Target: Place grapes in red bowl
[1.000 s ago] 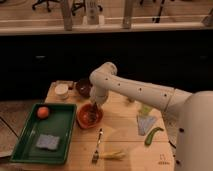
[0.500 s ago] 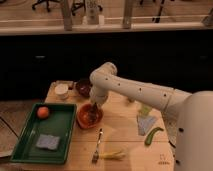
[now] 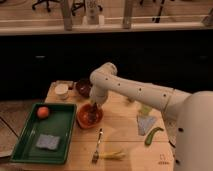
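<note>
The red bowl (image 3: 89, 119) sits on the wooden table just right of the green tray. My gripper (image 3: 94, 109) hangs at the end of the white arm directly over the bowl's inside, low above it. A dark shape lies in the bowl under the gripper; I cannot tell whether it is the grapes or the gripper's shadow.
A green tray (image 3: 60, 134) at the left holds an orange fruit (image 3: 43, 112) and a blue-grey sponge (image 3: 48, 142). A small dark bowl (image 3: 83, 87) and a white cup (image 3: 62, 91) stand behind. A fork (image 3: 97, 148), a yellow peel (image 3: 114, 155), a green chilli (image 3: 153, 135) and a pale cloth (image 3: 144, 123) lie to the right.
</note>
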`<state>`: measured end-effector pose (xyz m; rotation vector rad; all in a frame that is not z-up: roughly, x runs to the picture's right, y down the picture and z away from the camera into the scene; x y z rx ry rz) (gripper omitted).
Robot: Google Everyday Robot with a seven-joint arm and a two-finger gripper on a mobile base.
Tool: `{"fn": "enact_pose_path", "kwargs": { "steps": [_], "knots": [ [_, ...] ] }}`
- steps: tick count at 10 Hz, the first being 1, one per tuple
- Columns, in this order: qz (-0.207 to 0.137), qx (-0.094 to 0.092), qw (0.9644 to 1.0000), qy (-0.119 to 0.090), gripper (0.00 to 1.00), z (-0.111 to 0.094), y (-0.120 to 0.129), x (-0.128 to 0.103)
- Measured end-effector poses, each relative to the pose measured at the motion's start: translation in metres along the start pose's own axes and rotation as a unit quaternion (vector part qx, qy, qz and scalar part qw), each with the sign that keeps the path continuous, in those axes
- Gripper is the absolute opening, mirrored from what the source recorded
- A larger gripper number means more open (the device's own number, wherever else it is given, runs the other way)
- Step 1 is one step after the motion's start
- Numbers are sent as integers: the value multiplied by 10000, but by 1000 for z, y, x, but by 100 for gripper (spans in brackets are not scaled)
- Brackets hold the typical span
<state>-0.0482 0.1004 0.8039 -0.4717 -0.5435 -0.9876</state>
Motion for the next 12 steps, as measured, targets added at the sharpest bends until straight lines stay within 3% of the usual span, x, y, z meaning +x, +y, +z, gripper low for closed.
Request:
{"fn": "enact_pose_path", "kwargs": {
  "steps": [10,12],
  "knots": [
    [-253,78,9996,-98,11,3,-2,-3],
    [-282,91,9995,-108,17,4,-3,-3]
  ]
}}
